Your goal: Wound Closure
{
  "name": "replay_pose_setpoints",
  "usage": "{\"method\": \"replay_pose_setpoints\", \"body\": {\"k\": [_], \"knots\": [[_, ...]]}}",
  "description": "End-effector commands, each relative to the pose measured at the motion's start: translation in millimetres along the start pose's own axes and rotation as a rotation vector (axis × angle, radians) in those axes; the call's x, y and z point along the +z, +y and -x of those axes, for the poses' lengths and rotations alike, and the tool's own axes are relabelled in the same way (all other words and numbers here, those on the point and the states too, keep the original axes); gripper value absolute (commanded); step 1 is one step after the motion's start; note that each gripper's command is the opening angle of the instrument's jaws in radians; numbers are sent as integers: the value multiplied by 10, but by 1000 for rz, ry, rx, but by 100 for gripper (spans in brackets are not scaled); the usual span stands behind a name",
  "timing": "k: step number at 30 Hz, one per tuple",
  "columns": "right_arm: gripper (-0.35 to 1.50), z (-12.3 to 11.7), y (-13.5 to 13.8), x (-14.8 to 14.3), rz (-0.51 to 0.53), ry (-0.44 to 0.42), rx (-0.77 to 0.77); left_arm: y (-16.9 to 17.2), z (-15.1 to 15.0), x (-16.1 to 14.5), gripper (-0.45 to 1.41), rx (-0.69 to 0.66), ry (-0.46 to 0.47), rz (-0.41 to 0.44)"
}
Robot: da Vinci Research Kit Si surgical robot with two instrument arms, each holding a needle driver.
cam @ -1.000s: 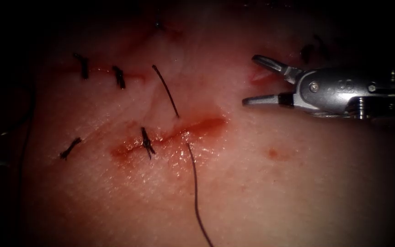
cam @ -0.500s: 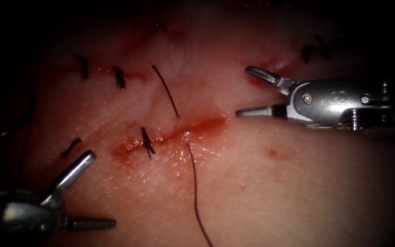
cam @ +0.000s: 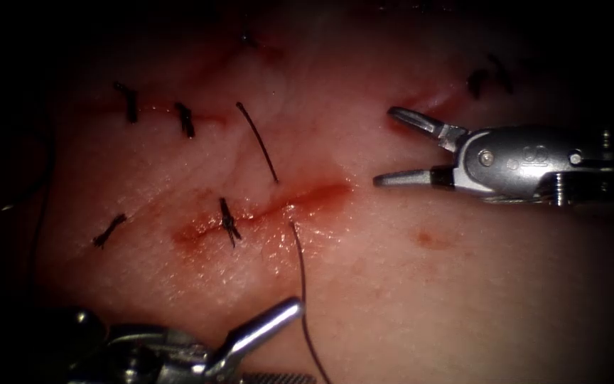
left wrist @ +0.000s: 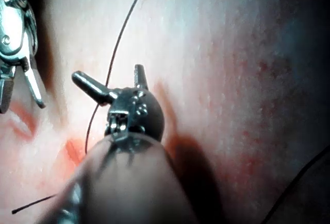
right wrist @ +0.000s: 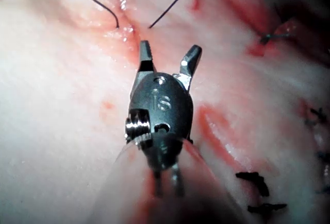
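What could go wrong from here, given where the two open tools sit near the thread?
The left tool is open beside the thread, holding nothing; closing off-target might pinch tissue instead. Tugging the thread could drag it through the cut. The right tool, open and empty, hovers close to the tissue and might scrape it.

Right tool (right wrist: 167, 62) body reads "1S", rest unreadable.

Right tool (cam: 385, 146), jaws apart, empty, right of the cut (cam: 278, 206); left tool (cam: 278, 341), also agape, beside thread (cam: 303, 284) at bottom.
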Motion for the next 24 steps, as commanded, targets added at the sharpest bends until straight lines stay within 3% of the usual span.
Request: {"method": "replay_pose_setpoints", "body": {"k": [1,2,4,7,12,13,14,15,16,17,20,24], "knots": [[143,1,-2,11,1,3,2,0,2,7,103,0,1,3],[143,2,-2,11,1,4,1,-4,-6,10,118,5,11,5],[143,2,-3,11,1,4,0,-5,-8,10,121,10,12,5],[143,3,-4,10,1,6,4,-8,-10,10,121,14,-8,-1],[143,4,-6,10,2,9,3,-2,-12,20,104,32,-16,-5],[143,4,-6,10,3,10,8,3,-13,26,88,55,-21,-7],[143,4,-6,10,3,10,8,3,-13,26,88,55,-21,-7],[143,5,-7,10,3,10,8,5,-13,28,76,57,-22,-8],[143,5,-7,10,3,11,8,7,-13,30,24,59,-22,-9],[143,6,-10,9,-4,17,6,9,-8,29,-45,77,32,83],[140,5,-18,7,-69,52,3,3,3,22,-45,78,50,157],[125,-1,-37,4,-194,93,-40,-5,17,15,-45,80,27,140]]}}
